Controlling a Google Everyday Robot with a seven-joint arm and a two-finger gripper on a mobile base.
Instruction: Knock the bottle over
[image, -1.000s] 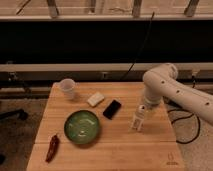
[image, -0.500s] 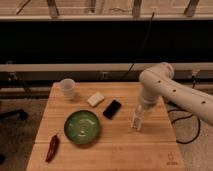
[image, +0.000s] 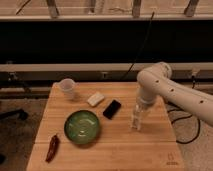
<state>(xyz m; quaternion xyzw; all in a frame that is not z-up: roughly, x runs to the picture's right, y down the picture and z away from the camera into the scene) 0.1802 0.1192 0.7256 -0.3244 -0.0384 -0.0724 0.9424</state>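
A wooden table carries everything, and the green bowl in its near left part serves as the landmark. Nearest of all, to the near left of the bowl, a red chili pepper lies along the table's left edge, apart from the bowl's rim.

To the right of the bowl, well apart from it, the gripper's fingers hang above the wood, slim and pale. The gripper points down over the table. The jaws are clenched; whether they pinch a bottle or merely meet cannot be told. The white arm rises from the gripper, bends at a rounded elbow and runs off to the right.

Just beyond the bowl to its far right lies a flat black slab, set at an angle. Farther on, a small whitish block lies near it but not touching. Farthest from the bowl, toward the table's back left corner, stands a translucent white cup, upright.
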